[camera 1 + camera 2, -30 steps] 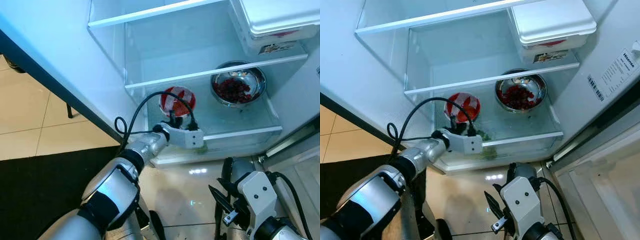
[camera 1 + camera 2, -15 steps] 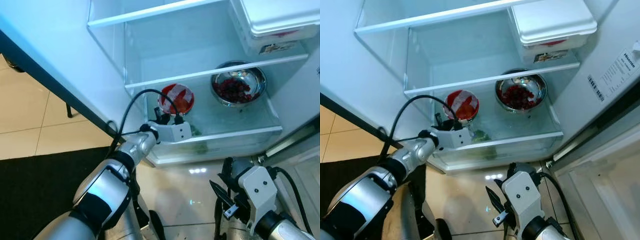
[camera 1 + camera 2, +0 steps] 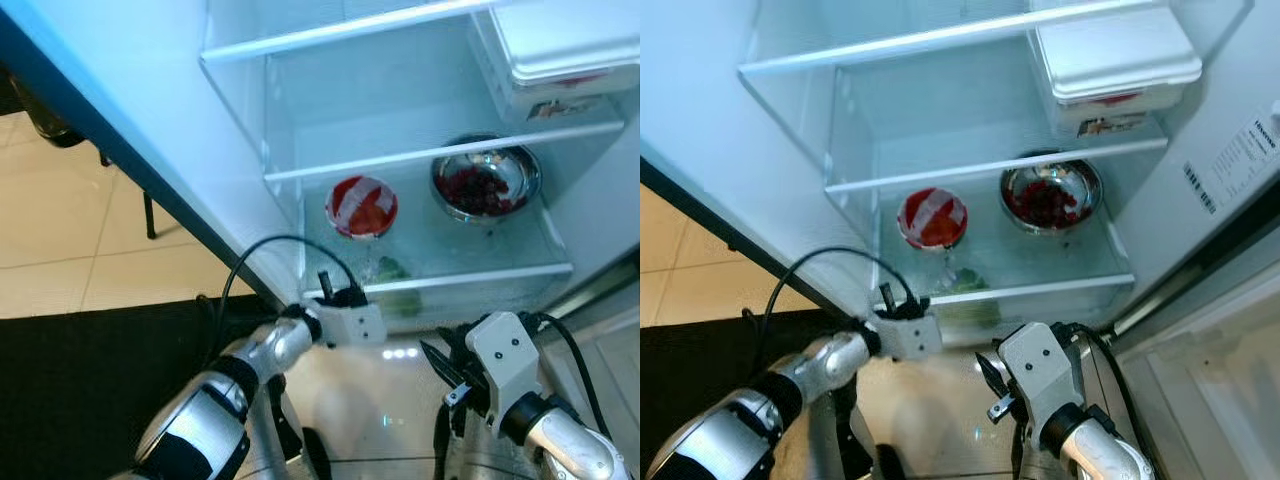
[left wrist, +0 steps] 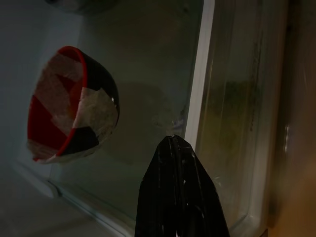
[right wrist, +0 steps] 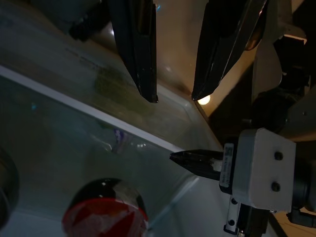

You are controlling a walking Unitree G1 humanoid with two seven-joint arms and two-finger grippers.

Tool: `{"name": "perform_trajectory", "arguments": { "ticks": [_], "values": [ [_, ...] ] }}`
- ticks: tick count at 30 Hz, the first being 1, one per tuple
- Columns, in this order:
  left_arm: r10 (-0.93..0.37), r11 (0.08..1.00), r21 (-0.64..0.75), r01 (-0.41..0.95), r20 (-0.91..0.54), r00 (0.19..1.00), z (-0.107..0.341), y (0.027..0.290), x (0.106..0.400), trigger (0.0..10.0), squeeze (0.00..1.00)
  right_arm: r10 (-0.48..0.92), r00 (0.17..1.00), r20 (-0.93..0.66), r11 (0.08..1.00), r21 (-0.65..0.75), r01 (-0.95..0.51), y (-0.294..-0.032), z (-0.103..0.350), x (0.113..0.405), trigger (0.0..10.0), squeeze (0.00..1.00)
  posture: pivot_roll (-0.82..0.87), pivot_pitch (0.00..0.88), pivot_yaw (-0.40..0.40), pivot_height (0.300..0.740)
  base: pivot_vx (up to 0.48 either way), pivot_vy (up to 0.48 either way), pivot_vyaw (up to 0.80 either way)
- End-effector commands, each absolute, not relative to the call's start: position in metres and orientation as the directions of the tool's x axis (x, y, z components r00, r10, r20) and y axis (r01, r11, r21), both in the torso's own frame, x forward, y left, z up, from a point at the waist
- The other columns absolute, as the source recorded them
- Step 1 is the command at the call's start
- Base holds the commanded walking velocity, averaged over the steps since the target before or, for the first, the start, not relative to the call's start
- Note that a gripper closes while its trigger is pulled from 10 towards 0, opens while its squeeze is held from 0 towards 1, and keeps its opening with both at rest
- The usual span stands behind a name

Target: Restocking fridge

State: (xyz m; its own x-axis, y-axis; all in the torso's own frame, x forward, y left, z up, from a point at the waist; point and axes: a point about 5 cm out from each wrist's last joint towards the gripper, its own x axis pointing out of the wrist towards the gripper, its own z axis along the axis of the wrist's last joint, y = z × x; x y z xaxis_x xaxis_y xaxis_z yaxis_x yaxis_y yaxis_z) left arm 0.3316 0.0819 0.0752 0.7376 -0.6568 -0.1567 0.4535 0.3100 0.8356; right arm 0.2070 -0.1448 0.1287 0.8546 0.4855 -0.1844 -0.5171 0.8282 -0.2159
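A red bowl point(image 3: 362, 207) patched with white tape stands on the fridge's lower glass shelf point(image 3: 470, 272), left of a steel bowl of red berries point(image 3: 485, 180). My left gripper point(image 3: 325, 285) hovers just outside the shelf's front edge, below and in front of the red bowl; its fingers point(image 4: 174, 187) are pressed together with nothing between them. In the left wrist view the red bowl point(image 4: 69, 106) sits apart from the fingertips. My right gripper point(image 5: 174, 98) hangs low in front of the fridge's bottom drawer, open and empty.
A white lidded container point(image 3: 1110, 60) rests on the upper right shelf. Green produce point(image 3: 392, 270) shows through the glass in the drawer below. The open fridge door point(image 3: 110, 130) runs along my right. Tiled floor and a dark mat point(image 3: 90, 390) lie beneath.
My left gripper has drawn back from beside the red bowl to outside the shelf's front edge. The bowl stays on the shelf. The camera has shifted slightly.
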Motion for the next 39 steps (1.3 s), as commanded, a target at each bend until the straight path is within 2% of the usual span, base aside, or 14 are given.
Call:
{"name": "perform_trajectory", "arguments": {
  "ticks": [1,2,3,5,9,17,22,25,28,31,32,34,36,39],
  "values": [
    [-0.669,0.317,0.809,0.494,-0.179,0.721,0.062,0.086,0.321,10.0,0.0,0.484,0.85,-0.209,0.829,-0.202,-0.521,-0.145,0.121,0.204,10.0,0.0,-0.18,0.293,0.167,0.304,0.0,0.0,0.0],
    [-0.681,0.34,0.791,0.509,-0.166,0.713,0.055,0.085,0.312,10.0,0.0,0.47,0.857,-0.211,0.834,-0.212,-0.509,-0.147,0.119,0.209,10.0,0.0,-0.17,0.253,0.168,0.304,0.0,0.0,0.0],
    [-0.681,0.34,0.791,0.509,-0.166,0.713,0.055,0.085,0.312,10.0,0.0,0.47,0.857,-0.211,0.834,-0.212,-0.509,-0.147,0.119,0.209,10.0,0.0,-0.17,0.253,0.168,0.304,0.0,0.0,0.0],
    [-0.667,0.429,0.741,0.516,-0.126,0.734,0.046,0.089,0.3,10.0,0.0,0.436,0.87,-0.229,0.85,-0.212,-0.482,-0.152,0.11,0.216,10.0,0.0,-0.16,0.227,0.159,0.304,0.0,0.0,0.0],
    [-0.624,0.518,0.69,0.506,-0.099,0.775,0.043,0.097,0.296,10.0,0.0,0.396,0.878,-0.269,0.864,-0.215,-0.455,-0.158,0.097,0.222,10.0,0.0,-0.14,0.199,0.15,0.304,0.0,0.0,0.0],
    [-0.566,0.619,0.61,0.495,-0.091,0.819,0.035,0.114,0.287,10.0,0.0,0.322,0.901,-0.292,0.888,-0.236,-0.394,-0.168,0.083,0.243,10.0,0.0,-0.11,0.148,0.136,0.304,0.0,0.0,0.0],
    [-0.402,0.751,0.537,0.383,-0.088,0.911,0.027,0.149,0.28,10.0,0.0,0.256,0.918,-0.302,0.911,-0.243,-0.333,-0.181,0.074,0.256,10.0,0.0,-0.08,0.099,0.111,0.304,0.0,0.0,0.0],
    [-0.369,0.782,0.508,0.361,-0.089,0.925,0.026,0.156,0.279,10.0,0.0,0.243,0.921,-0.303,0.914,-0.245,-0.322,-0.183,0.072,0.258,10.0,0.0,-0.07,0.091,0.104,0.304,0.0,0.0,0.0],
    [-0.308,0.854,0.412,0.318,-0.091,0.947,0.024,0.169,0.275,10.0,0.0,0.234,0.923,-0.304,0.919,-0.241,-0.312,-0.186,0.067,0.263,10.0,0.0,-0.06,0.074,0.096,0.304,0.0,0.0,0.0],
    [-0.253,0.93,0.246,0.274,-0.115,0.961,0.015,0.181,0.263,10.0,0.0,0.225,0.928,-0.297,0.926,-0.231,-0.299,-0.189,0.066,0.272,10.0,0.0,-0.06,0.055,0.085,0.304,0.0,0.0,0.0],
    [-0.253,0.93,0.246,0.274,-0.115,0.961,0.015,0.181,0.263,10.0,0.0,0.225,0.928,-0.297,0.926,-0.231,-0.299,-0.189,0.066,0.272,10.0,0.0,-0.06,0.055,0.085,0.304,0.0,0.0,0.0],
    [-0.213,0.963,0.14,0.231,-0.134,0.968,0.008,0.186,0.254,10.0,0.0,0.23,0.929,-0.291,0.932,-0.21,-0.296,-0.189,0.065,0.277,10.0,0.0,-0.06,0.042,0.079,0.304,0.0,0.0,0.0],
    [-0.213,0.963,0.14,0.231,-0.134,0.968,0.008,0.186,0.254,10.0,0.0,0.23,0.929,-0.291,0.932,-0.21,-0.296,-0.189,0.065,0.277,10.0,0.0,-0.06,0.042,0.079,0.304,0.0,0.0,0.0],
    [-0.259,0.965,-0.019,0.26,-0.186,0.948,-0.004,0.18,0.244,10.0,0.0,0.237,0.924,-0.299,0.939,-0.172,-0.297,-0.188,0.058,0.282,10.0,0.0,-0.05,0.005,0.072,0.304,0.0,0.0,0.0]
  ]
}}
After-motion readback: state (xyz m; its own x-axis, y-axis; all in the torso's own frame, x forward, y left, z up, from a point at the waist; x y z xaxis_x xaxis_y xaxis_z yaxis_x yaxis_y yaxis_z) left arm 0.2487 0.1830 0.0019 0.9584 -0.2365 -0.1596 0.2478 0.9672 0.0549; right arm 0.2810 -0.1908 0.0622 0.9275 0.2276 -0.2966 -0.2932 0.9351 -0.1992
